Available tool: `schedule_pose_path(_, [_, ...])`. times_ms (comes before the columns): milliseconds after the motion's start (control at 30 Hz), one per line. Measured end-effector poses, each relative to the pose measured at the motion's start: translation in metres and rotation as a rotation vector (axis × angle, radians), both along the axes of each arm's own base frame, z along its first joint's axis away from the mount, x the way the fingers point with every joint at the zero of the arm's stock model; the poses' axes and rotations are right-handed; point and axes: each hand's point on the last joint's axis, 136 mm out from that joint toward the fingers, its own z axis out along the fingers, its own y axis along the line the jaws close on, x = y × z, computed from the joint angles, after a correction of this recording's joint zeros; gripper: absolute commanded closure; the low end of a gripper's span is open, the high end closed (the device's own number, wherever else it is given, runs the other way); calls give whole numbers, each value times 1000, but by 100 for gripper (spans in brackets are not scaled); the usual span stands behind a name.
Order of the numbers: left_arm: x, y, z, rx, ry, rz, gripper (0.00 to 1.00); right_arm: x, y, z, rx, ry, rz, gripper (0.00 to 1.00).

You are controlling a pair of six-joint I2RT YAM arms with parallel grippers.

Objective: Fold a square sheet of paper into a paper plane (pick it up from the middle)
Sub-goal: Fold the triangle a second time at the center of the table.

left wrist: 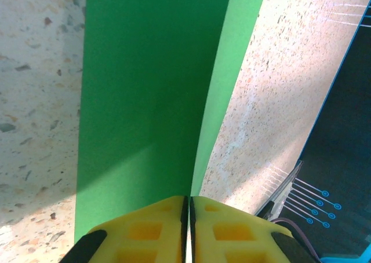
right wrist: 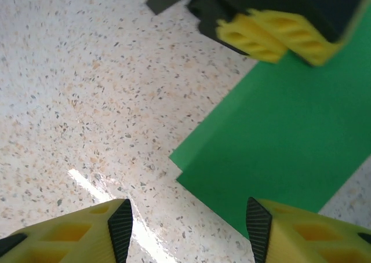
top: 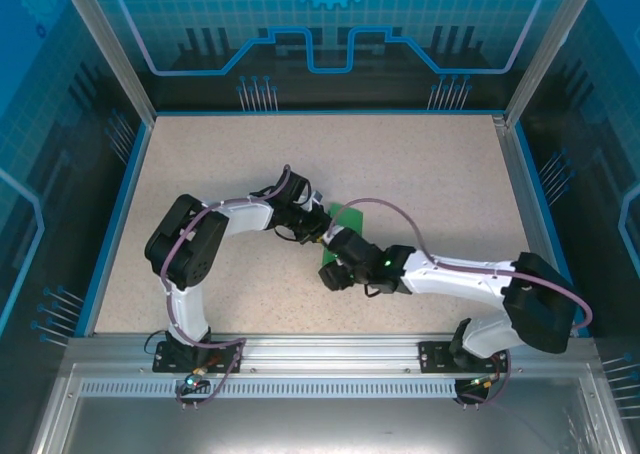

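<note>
Bright green square paper sheet (left wrist: 145, 101) at centre of speckled beige table (top: 430, 164), raised flap pinched in closed left gripper (left wrist: 186, 208); right gripper (right wrist: 188, 222) spread, empty, just near; align edges before pressing crease.

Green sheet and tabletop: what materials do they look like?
Green sheet: thin paper, matte, uniform colour; it lies doubled over itself with crisp, straight edges. Tabletop: speckled beige, probably laminate or a stone-look composite; slightly glossy, judging by the light streak reflected on it.
</note>
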Motion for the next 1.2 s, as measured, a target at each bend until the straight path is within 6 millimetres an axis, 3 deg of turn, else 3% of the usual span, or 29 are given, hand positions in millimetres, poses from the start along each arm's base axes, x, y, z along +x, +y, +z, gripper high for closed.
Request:
schedule_pose_path(200, [1,0,1,-1,-1,0,87,11,18,-2,-131,-83,9,42])
schedule_pose_path(567, [-1,0,1,-3,7,-4,87,17,0,-23,-303,-115,-28,48])
schedule_pose_path(967, [-3,1,-1,3,18,-4,86,17,-4,-21,-306,-116,-45,88])
schedule_pose_path(1067, [-3,1,-1,4,18,-5,80,17,-3,-17,-294,-120,-48,93])
schedule_pose_path(1133, [-4,1,-1,5,17,-6,68,17,-4,-14,-283,-122,-49,95])
schedule_pose_path(1200, [-4,2,1,10,10,-10,62,16,-6,-12,-266,-117,-51,97])
